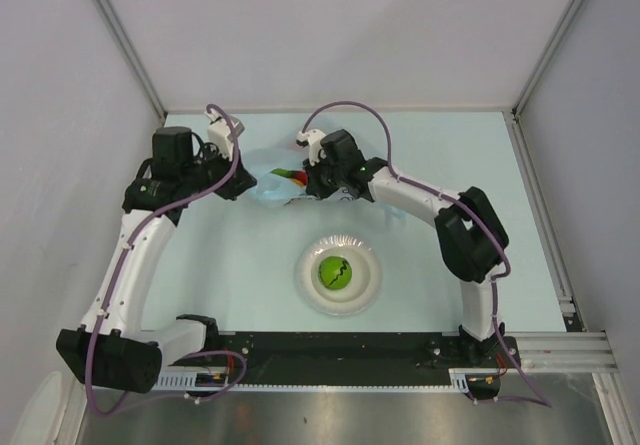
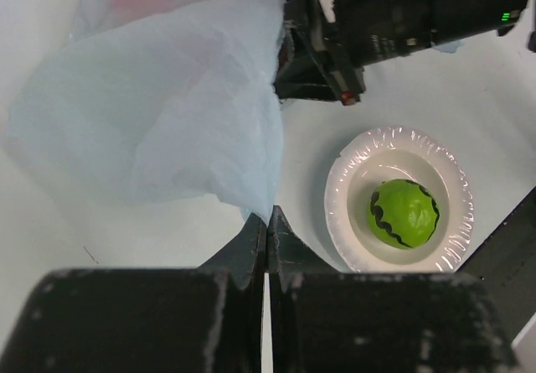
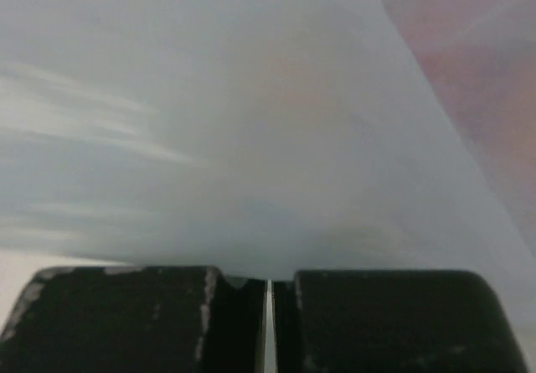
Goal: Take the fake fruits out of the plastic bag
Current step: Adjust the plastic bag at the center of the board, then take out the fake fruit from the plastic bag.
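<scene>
The left gripper (image 2: 266,237) is clenched on a lower corner of the plastic bag (image 2: 151,113), its two black fingers pressed flat together on the film. The right gripper (image 3: 268,293) is also closed; pale blue film fills its wrist view right down to the fingertips, but I cannot tell whether a fold is actually pinched or a fruit lies behind it.

In the overhead view the bag sits at centre, slightly toward the upper left, bunched between the two grippers. Its long axis runs roughly left to right across the frame, from one gripper to the other. Which way its mouth points cannot be made out (a red and green patch shows near the right gripper, either print or fruit).

Below it, at lower centre, a white crimped plate (image 2: 335,197) rests on the light table (image 1: 250,265) holding a fake watermelon (image 2: 404,214), green with dark zigzag stripes.

Risks, as I judge them:
- The thin film may tear or slip free if the arms pull apart.
- The right fingers may have caught only plastic, leaving any fruit inside.
- A fruit tipped out could roll past the plate.
</scene>
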